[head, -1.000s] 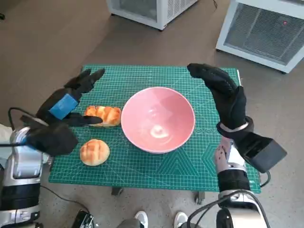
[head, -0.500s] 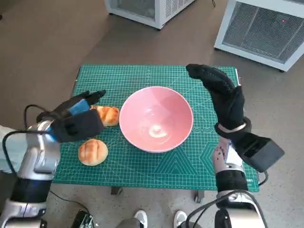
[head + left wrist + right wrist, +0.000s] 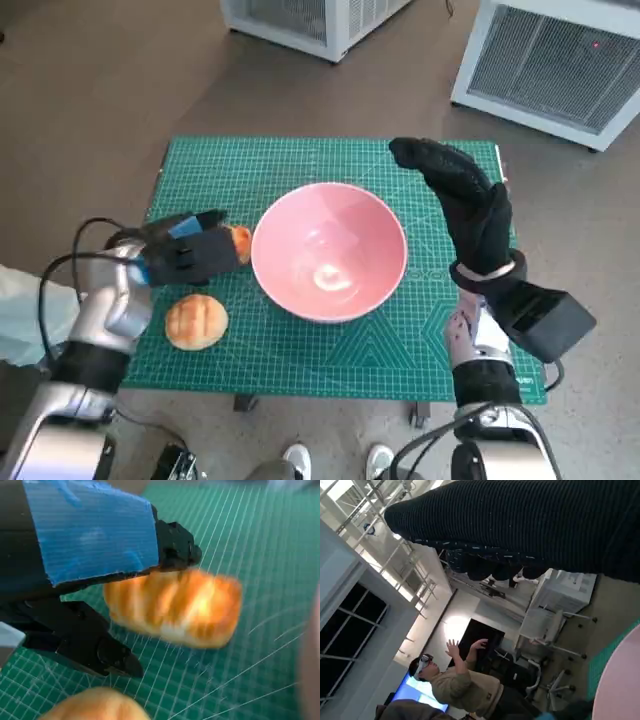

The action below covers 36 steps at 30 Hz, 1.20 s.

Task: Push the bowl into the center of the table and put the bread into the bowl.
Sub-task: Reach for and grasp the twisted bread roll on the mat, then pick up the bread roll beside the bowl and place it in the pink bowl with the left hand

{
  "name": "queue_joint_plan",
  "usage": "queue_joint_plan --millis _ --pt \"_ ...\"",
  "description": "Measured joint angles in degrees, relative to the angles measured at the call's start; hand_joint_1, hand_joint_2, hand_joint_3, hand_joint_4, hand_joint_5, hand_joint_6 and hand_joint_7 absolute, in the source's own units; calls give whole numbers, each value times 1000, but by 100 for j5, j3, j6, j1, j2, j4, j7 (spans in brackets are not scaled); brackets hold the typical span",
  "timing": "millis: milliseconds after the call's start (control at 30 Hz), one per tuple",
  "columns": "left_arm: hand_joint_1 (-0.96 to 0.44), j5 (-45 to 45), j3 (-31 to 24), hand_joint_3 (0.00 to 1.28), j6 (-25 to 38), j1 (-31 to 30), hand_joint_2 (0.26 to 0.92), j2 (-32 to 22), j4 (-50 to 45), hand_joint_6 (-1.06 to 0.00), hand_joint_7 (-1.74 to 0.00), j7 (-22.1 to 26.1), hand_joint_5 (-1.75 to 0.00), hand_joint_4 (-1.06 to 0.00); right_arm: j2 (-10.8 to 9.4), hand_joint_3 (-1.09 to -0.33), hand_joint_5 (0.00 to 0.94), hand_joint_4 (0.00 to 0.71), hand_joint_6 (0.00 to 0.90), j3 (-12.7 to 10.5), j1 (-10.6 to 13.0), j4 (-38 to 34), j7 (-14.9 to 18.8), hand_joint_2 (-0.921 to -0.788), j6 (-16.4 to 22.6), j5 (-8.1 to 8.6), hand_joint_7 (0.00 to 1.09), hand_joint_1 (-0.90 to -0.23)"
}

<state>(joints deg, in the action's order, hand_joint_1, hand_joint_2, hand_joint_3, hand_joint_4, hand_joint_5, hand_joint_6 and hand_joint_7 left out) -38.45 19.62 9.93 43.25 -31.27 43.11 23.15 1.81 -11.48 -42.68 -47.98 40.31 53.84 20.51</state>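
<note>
- Nearest edge of the table [image 3: 300, 372]: green cutting mat covers the top. A person's shoes [image 3: 335, 462] show on the floor just below that edge.
- Round bun [image 3: 197, 321] lies on the mat at the near left, apart from everything else; it also appears blurred in the left wrist view [image 3: 95, 705].
- Left hand [image 3: 187, 258] is down over the long bread roll [image 3: 240, 243], which lies on the mat just left of the bowl. Only the roll's end beside the bowl shows past the hand in the head view.
- Left wrist view: roll [image 3: 175, 607] rests flat on the mat; one black finger [image 3: 175, 547] touches its top edge, the lower fingers [image 3: 85, 642] reach along the mat beside it. Fingers are apart, either side of the roll; cannot tell whether they grip it yet.
- Pink bowl [image 3: 329, 251] stands upright at about the middle of the mat, nothing inside. Its rim shows as a pink edge in the right wrist view [image 3: 620, 680].
- Right hand [image 3: 462, 196] is raised beside the bowl's right side, fingers straight and together, holding nothing, not touching the bowl.
- Right wrist view: glove [image 3: 530, 525] as a dark band; beyond it a person [image 3: 465, 685] with raised hands.
- Far side: white cabinets [image 3: 550, 60] stand on the floor beyond the table.
</note>
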Motion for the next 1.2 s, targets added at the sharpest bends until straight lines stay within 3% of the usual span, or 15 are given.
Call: queue_joint_plan --millis 33,167,200,233,267,367,567,733,1200 --pt "34 -25 52 16 -42 64 757 9 114 -407 -24 -97 -25 -297 -2 -841 0 194 -1 4 9 7 0 -921 0 0 603 -800" --pt "47 -211 278 28 -390 221 817 15 476 -724 -72 -696 -92 -679 -5 -842 0 194 -1 12 57 48 0 -921 -1 1 603 -797" --pt "38 -244 332 26 -548 232 838 12 574 -715 -271 -916 -299 -693 -6 -842 0 194 -1 15 74 59 0 -921 -1 1 604 -797" --pt "25 -270 374 48 -674 233 868 8 648 -674 -586 -1084 -629 -685 -7 -842 0 194 -1 17 88 64 0 -921 -1 1 604 -797" --pt "17 -300 411 53 -802 234 887 6 727 -668 -751 -1240 -855 -685 -7 -843 0 194 -1 18 100 68 0 -921 -2 1 604 -797" --pt "7 -312 442 59 -1182 232 909 -16 928 -664 -949 -1632 -1124 -683 -6 -845 0 195 -1 19 125 83 0 -921 -3 5 605 -798" --pt "3 -122 341 60 -1499 198 918 -139 916 -664 -1074 -1719 -1204 -681 -5 -858 0 195 -1 27 132 110 0 -921 -3 3 605 -797" --pt "2 115 136 59 -1546 11 920 -271 503 -656 -1079 -1640 -1217 -688 -1 -862 0 194 -1 27 140 111 0 -921 -6 4 604 -797" --pt "4 659 -1130 25 -1104 -722 920 -743 -2151 -667 -1123 -1522 -1091 -752 3 -863 0 193 -1 34 180 151 1 -921 -61 12 603 -791"
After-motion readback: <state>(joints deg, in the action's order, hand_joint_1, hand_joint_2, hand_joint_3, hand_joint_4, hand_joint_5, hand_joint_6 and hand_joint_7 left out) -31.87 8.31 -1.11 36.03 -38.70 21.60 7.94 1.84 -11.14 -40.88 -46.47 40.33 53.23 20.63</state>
